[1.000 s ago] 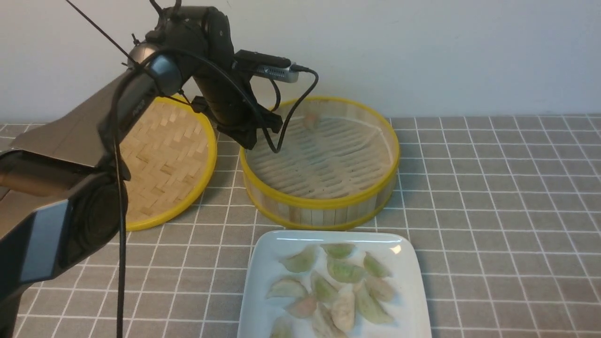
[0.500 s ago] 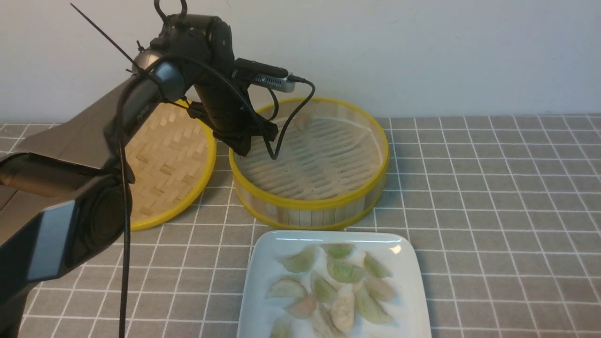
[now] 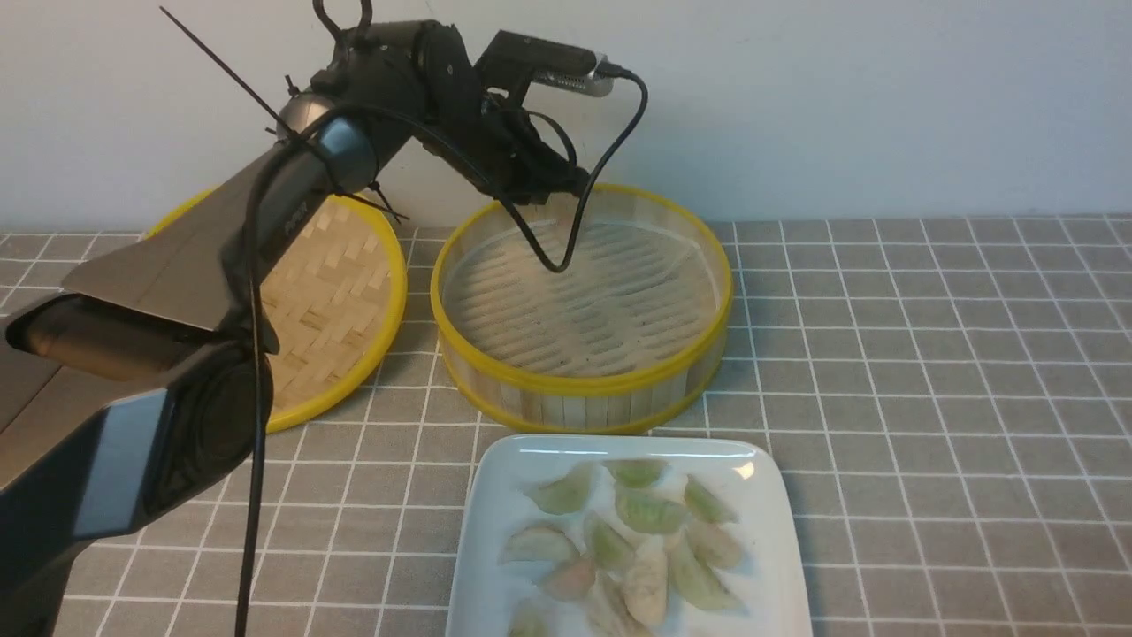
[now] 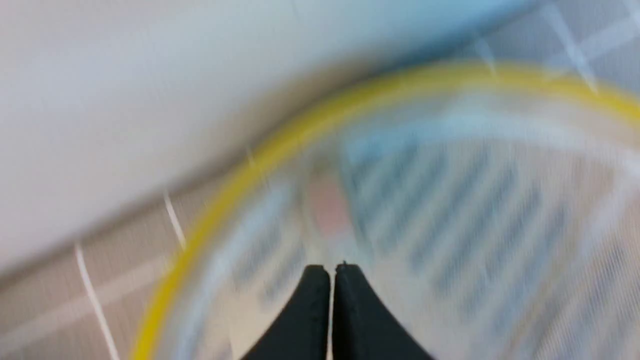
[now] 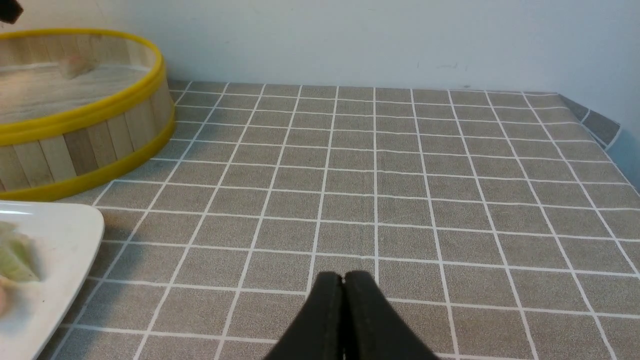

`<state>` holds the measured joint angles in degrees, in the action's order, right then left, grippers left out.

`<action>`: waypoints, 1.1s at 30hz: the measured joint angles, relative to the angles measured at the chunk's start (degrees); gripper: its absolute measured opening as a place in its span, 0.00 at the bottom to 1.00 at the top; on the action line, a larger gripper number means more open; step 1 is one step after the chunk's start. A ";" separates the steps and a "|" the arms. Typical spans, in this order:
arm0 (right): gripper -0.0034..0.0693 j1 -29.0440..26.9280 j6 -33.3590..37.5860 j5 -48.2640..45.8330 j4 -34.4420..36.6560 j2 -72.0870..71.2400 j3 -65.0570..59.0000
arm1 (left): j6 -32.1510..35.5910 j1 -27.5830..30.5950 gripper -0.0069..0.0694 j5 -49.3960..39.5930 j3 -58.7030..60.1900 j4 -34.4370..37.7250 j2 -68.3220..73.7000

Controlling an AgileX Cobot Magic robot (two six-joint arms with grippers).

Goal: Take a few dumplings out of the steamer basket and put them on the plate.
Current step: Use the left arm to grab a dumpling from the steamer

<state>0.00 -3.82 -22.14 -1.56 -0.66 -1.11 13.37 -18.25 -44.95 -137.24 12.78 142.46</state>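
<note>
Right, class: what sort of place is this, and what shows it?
Probably a staged dining tabletop for robot practice: a bamboo steamer basket and plate of dumplings on a grey checked tablecloth, with a robot arm above the basket.

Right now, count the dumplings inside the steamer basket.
1. A pinkish dumpling lies by the far wall of the steamer basket, just ahead of the shut left claw. The left arm blocks the front view there; others may be hidden.
</note>
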 joint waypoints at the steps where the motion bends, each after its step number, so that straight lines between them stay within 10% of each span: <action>1: 0.03 0.00 0.00 0.00 0.00 0.00 0.00 | 0.31 0.00 0.08 1.74 0.00 0.14 0.42; 33: 0.03 0.00 0.00 0.00 0.00 0.00 0.00 | 6.63 0.11 0.54 10.76 -0.20 10.47 7.23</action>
<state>0.00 -3.82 -22.14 -1.56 -0.66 -1.11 20.00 -18.14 -34.20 -137.43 23.25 149.68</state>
